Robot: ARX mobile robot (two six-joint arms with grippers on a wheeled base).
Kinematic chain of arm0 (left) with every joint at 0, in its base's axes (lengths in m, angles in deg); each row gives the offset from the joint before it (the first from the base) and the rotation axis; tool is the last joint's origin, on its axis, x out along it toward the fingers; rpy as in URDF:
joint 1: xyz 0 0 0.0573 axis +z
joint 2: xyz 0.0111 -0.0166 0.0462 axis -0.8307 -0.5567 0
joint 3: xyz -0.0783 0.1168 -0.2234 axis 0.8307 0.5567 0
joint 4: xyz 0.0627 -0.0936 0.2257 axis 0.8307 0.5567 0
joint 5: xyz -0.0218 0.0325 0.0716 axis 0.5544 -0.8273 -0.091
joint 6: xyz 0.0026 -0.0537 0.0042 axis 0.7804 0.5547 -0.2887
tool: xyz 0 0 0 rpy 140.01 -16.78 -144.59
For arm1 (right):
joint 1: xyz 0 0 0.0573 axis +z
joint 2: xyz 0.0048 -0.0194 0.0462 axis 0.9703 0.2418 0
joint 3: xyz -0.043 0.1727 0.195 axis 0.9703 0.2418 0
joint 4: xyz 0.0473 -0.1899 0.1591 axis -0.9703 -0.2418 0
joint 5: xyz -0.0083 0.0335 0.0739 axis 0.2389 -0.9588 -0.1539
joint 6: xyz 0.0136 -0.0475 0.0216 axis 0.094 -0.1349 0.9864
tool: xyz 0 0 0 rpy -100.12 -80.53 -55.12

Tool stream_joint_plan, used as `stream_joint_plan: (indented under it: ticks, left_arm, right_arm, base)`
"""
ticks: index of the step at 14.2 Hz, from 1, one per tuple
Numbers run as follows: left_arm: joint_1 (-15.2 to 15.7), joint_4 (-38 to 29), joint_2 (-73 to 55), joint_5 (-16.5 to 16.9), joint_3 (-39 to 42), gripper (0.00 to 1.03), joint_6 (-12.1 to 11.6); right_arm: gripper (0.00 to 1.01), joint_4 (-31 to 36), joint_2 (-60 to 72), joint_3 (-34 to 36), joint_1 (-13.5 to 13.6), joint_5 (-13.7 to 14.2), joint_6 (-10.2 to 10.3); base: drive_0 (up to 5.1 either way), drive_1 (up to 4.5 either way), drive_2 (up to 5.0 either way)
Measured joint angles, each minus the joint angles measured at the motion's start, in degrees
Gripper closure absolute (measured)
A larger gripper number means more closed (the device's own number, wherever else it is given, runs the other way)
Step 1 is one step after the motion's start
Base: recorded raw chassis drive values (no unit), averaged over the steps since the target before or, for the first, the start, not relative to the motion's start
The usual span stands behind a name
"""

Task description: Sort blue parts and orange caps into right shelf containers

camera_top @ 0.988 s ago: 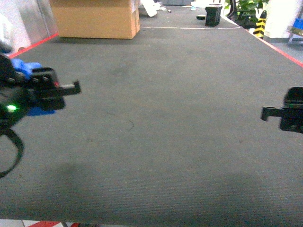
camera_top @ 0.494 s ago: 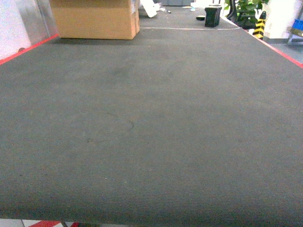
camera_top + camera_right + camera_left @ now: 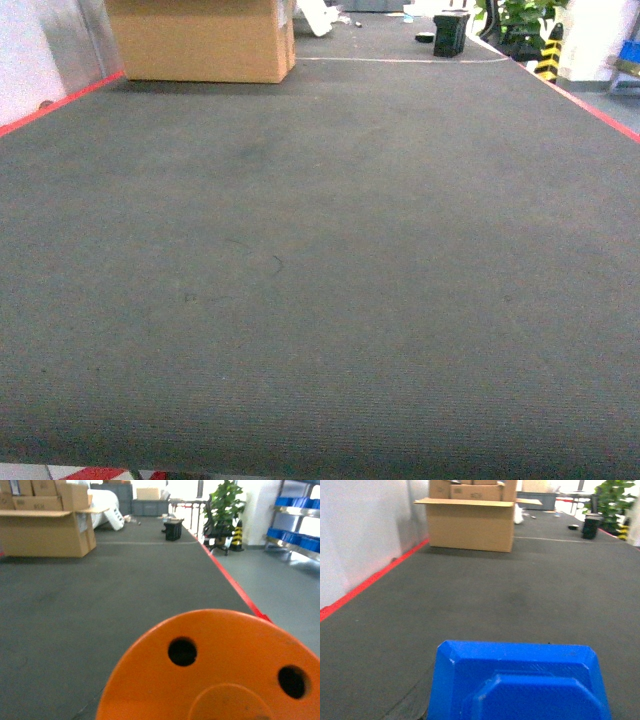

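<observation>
**Carrying both pieces to the blue bins**

Head view: dark grey table top, a cardboard box (image 3: 200, 40) far ahead, a red boundary line (image 3: 60, 100). Neither hand in sight there.

Left wrist view: a blue part (image 3: 520, 682) filling the bottom, close under the camera, angular with a raised centre. Right wrist view: an orange cap (image 3: 215, 667), round end-on, 2 small holes visible, just as close. Fingers out of frame in both views, so cannot tell whether either hand is clamped; probably gripping, judging by how near each piece sits to its lens.

Blue bins (image 3: 300, 502) on a shelf at far right, well apart from here.

For a clean transit: keep both wrists level, avoid jolts, turn the base right toward the shelf. Match each piece to its own bin. Lower inside the rim before letting go, not above it. Release 1 hand at a time.
</observation>
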Motion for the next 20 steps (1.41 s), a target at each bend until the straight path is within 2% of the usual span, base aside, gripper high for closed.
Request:
stream_joint_plan:
  ticks: [2,4,5,6,7,9,10,11,14,15,20]
  left_arm:
    - [2.60,0.85,4.13,5.22,3.87,0.61,0.00]
    - [5.57,1.86,7.96,8.33,7.67,0.61,0.02]
    - [7.04,2.27,10.25,9.60,9.09,0.61,0.02]
    - [8.04,2.99,12.68,10.64,10.27,0.61,0.02]
    - [8.96,4.00,14.53,12.17,11.32,0.61,0.02]
    - [11.17,6.82,19.30,13.86,13.79,0.61,0.02]
    - [14.05,8.24,21.59,17.88,14.47,0.61,0.00]
    - [16.70,9.31,23.34,19.47,15.02,0.61,0.02]
    - [16.72,12.94,28.37,19.87,16.26,0.61,0.04]
    - [16.72,11.06,29.55,19.80,17.97,0.61,0.04]
    - [16.76,18.71,37.03,19.85,17.97,0.61,0.04]
  right_arm:
    - [0.57,0.11,-1.99,2.86,-3.85,-7.74,-0.04]
    - [0.57,0.74,-3.96,5.49,-7.32,-12.85,-0.15]
    - [0.57,0.92,-5.20,6.82,-13.62,-18.93,-0.15]
    - [0.57,1.14,-5.70,7.65,-16.13,-19.47,-0.15]
    - [0.57,1.51,-6.27,8.48,-15.78,-20.74,-0.15]
    - [0.57,1.79,-7.67,10.43,-15.50,-20.74,-0.15]
    - [0.57,2.03,-8.20,10.97,-15.50,-20.74,-0.15]
    - [0.57,2.19,-8.57,11.45,-15.50,-20.81,-0.17]
    - [0.57,2.40,-9.51,12.66,-15.50,-20.76,-0.15]
    - [0.57,2.51,-9.79,12.90,-15.50,-20.76,-0.17]
    - [0.57,2.56,-11.98,14.93,-15.50,-20.76,-0.20]
  base:
    - [0.0,0.00,0.0]
    - [0.0,0.00,0.0]
    - [0.0,0.00,0.0]
    - [0.0,0.00,0.0]
    - [0.0,0.00,0.0]
    - [0.0,0.00,0.0]
    - [0.0,0.00,0.0]
    - [0.0,0.00,0.0]
    - [0.0,0.00,0.0]
    - [0.0,0.00,0.0]
    - [0.0,0.00,0.0]
